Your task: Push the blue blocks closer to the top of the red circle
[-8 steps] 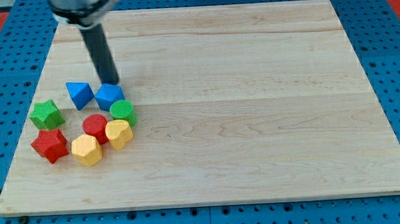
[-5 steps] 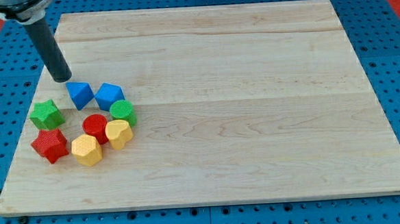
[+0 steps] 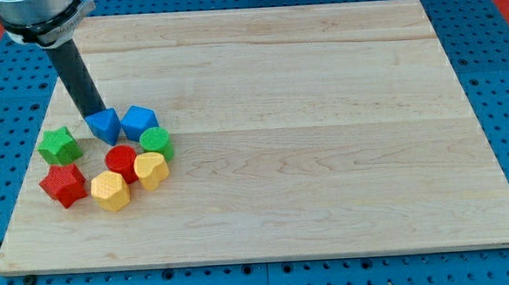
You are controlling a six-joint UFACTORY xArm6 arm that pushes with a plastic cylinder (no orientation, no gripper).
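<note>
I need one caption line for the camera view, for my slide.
My tip touches the left blue block, beside the other blue block, above the red circle.

No text, label or number can be read anywhere.

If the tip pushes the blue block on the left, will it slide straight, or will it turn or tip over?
The left blue block is squat and faceted, so it probably slides on the smooth wooden board rather than tipping. My tip sits at its upper-left corner, so it may turn a little. It looks like light, stiff plastic, and it may nudge the other blue block close beside it.
</note>
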